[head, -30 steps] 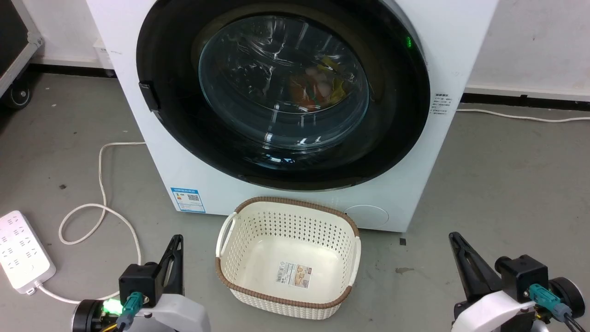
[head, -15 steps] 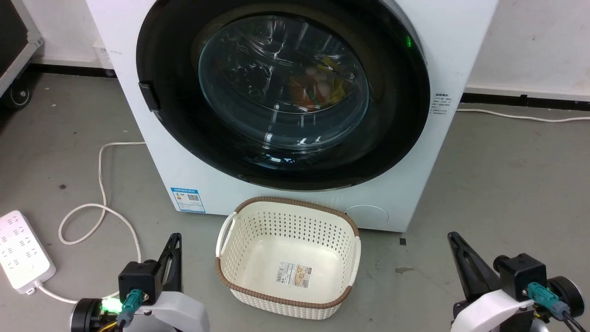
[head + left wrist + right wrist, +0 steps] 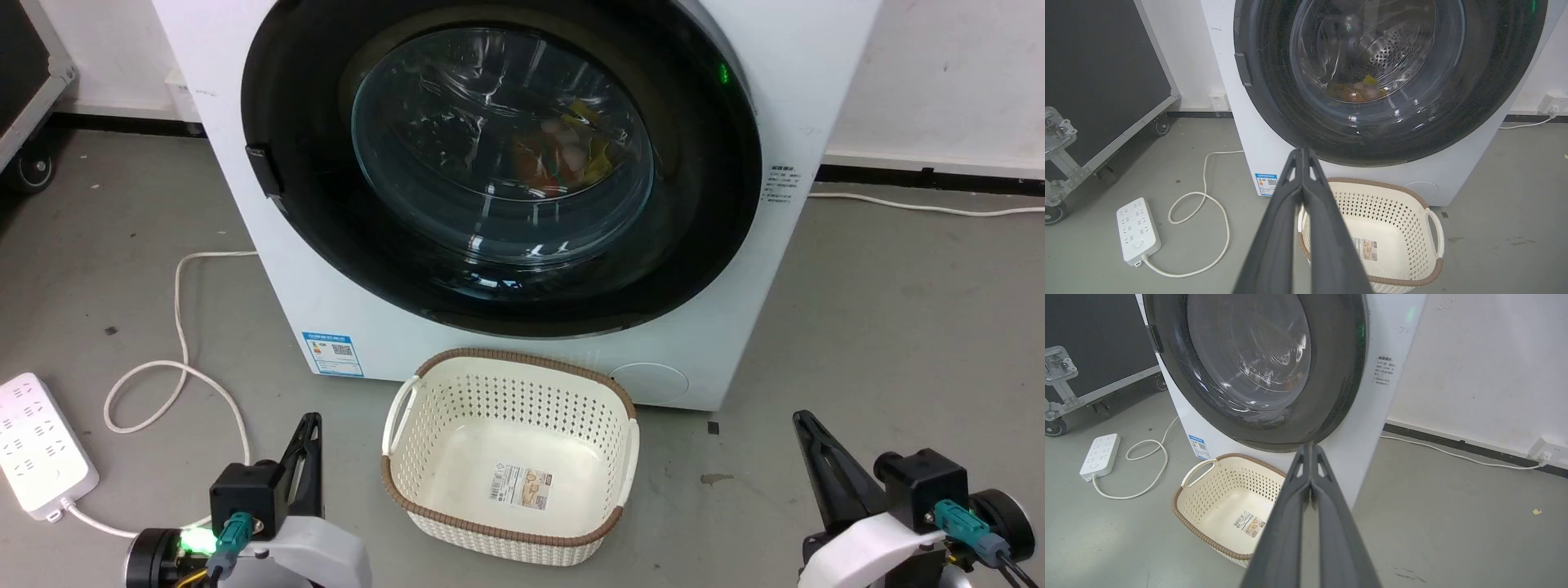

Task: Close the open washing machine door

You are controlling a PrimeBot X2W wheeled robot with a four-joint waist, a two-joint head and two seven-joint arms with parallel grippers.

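Head view: the washing machine [image 3: 384, 318] stands at the far centre of a grey floor. The washing machine door [image 3: 502, 147] covers most of its front, its black rim lying flat against the white panel. Coloured laundry [image 3: 563, 159] shows through the glass. A green light [image 3: 723, 75] glows at the rim's upper right, and a blue label sticker [image 3: 332, 353] sits at the machine's lower left.

Obstructions: 1 cream perforated basket [image 3: 522, 400] stands on the floor just in front of the machine's base, below the door and between the 2 grippers. It holds only a paper label. To the left lie a white power strip [image 3: 37, 445] and its looped cable [image 3: 178, 302]. A black wheeled case [image 3: 1106, 73] stands at the far left. A second cable [image 3: 1453, 454] runs along the right wall.

Left gripper [image 3: 1302, 152]: near left, fingers pressed together, holding nothing, well apart from the door.

Right gripper [image 3: 1309, 446]: near right, fingers likewise pressed together and empty, well apart from the door.
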